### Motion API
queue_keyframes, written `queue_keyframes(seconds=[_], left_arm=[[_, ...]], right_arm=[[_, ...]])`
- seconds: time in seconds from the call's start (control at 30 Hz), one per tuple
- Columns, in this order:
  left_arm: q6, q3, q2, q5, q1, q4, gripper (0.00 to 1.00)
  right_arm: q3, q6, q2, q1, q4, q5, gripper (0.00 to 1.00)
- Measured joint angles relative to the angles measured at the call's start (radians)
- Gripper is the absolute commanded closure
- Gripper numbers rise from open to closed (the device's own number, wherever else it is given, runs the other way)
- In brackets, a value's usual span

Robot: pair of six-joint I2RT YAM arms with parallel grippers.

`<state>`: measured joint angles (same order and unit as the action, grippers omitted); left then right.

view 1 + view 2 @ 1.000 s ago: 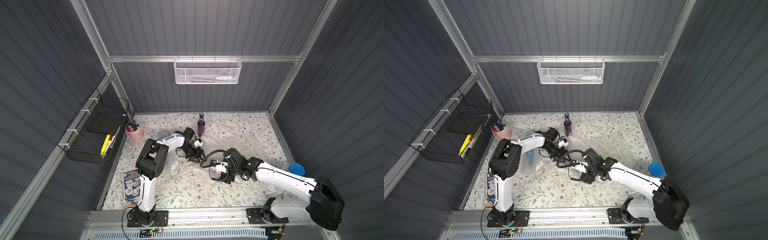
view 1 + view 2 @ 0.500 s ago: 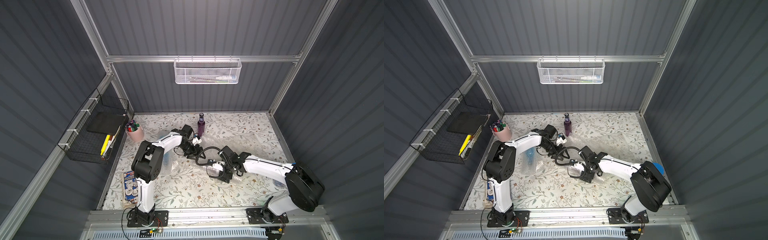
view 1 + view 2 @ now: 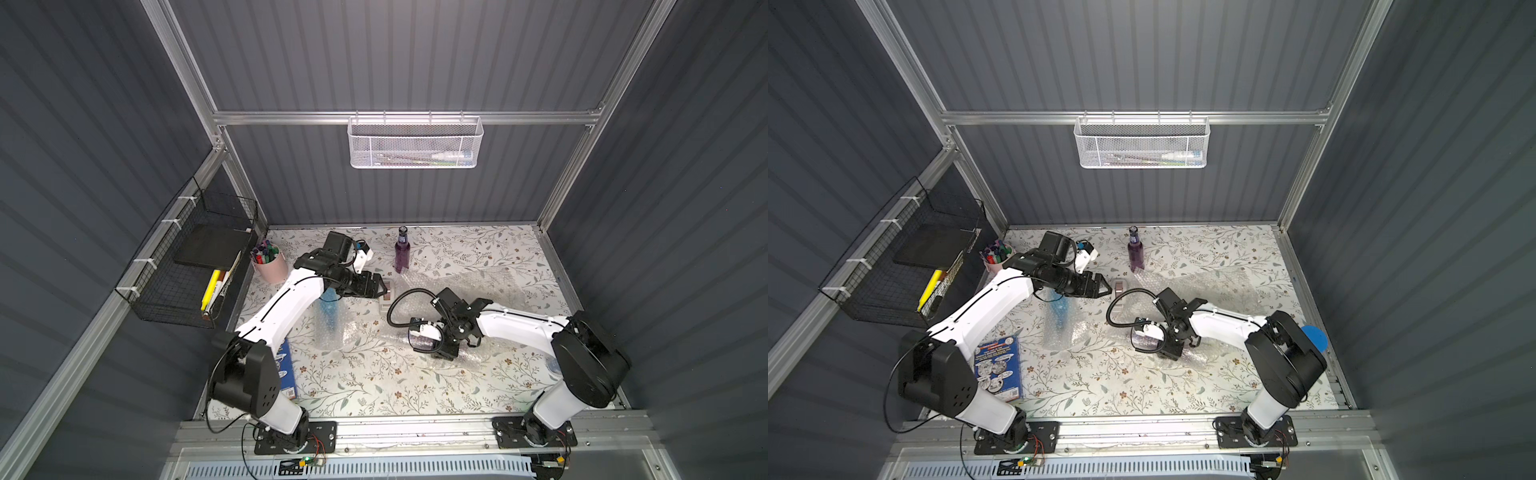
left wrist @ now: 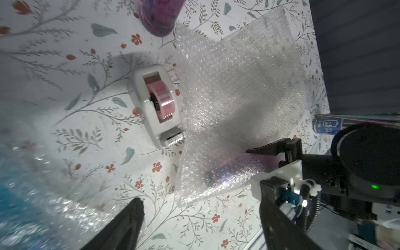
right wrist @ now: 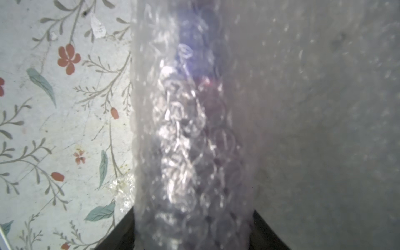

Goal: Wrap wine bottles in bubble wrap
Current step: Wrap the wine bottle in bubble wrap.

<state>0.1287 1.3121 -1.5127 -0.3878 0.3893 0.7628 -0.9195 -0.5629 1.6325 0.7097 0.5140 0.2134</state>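
In a top view: purple bottle (image 3: 402,251) upright, far centre; blue bottle (image 3: 330,297) rolled in wrap, left; flat bubble wrap (image 3: 478,286) right of tape dispenser (image 3: 386,291).

Left wrist: left gripper (image 4: 201,192) spread wide, empty.

Right wrist: right gripper (image 5: 192,211) straddling wrapped bottle (image 5: 194,129), near centre; pinching or not, cannot tell. Likely glass: heavy, slippery inside springy wrap; best gripped mid-body. Cap, label blurred.
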Motion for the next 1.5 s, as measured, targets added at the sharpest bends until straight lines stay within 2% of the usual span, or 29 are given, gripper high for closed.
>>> queue_keyframes(seconds=[0.17,0.3,0.4,0.5,0.6,0.73,0.9,1.03,1.23,1.43,1.5], left_arm=[[-0.123,-0.153,0.164,0.064,0.016,-0.059,0.17],[-0.297,-0.319,0.327,0.072,0.075,-0.149,0.16],[-0.447,-0.41,0.423,0.047,0.124,-0.22,0.1],[-0.605,-0.468,0.451,0.025,0.193,-0.288,0.03],[-0.746,-0.476,0.388,0.042,0.299,-0.335,0.02],[-0.908,-0.478,0.235,0.095,0.42,-0.422,0.01],[-1.054,-0.477,0.057,0.166,0.5,-0.526,0.02],[-1.138,-0.466,-0.053,0.207,0.509,-0.576,0.08],[-1.192,-0.41,-0.171,0.262,0.513,-0.634,0.15],[-1.198,-0.361,-0.232,0.266,0.515,-0.648,0.37],[-1.204,-0.341,-0.24,0.258,0.515,-0.643,0.38]], right_arm=[[-0.047,-0.003,0.045,-0.031,0.055,0.085,0.4],[-0.101,-0.002,0.098,-0.064,0.123,0.164,0.41],[-0.127,-0.003,0.13,-0.095,0.163,0.227,0.43],[-0.16,-0.011,0.172,-0.127,0.211,0.287,0.43],[-0.197,-0.026,0.214,-0.153,0.257,0.338,0.41],[-0.234,-0.044,0.253,-0.168,0.303,0.371,0.41],[-0.246,-0.055,0.267,-0.171,0.324,0.384,0.4],[-0.246,-0.062,0.269,-0.172,0.327,0.388,0.39],[-0.254,-0.061,0.272,-0.182,0.334,0.39,0.38],[-0.258,-0.048,0.274,-0.19,0.335,0.391,0.37],[-0.259,-0.051,0.274,-0.192,0.336,0.389,0.37]])
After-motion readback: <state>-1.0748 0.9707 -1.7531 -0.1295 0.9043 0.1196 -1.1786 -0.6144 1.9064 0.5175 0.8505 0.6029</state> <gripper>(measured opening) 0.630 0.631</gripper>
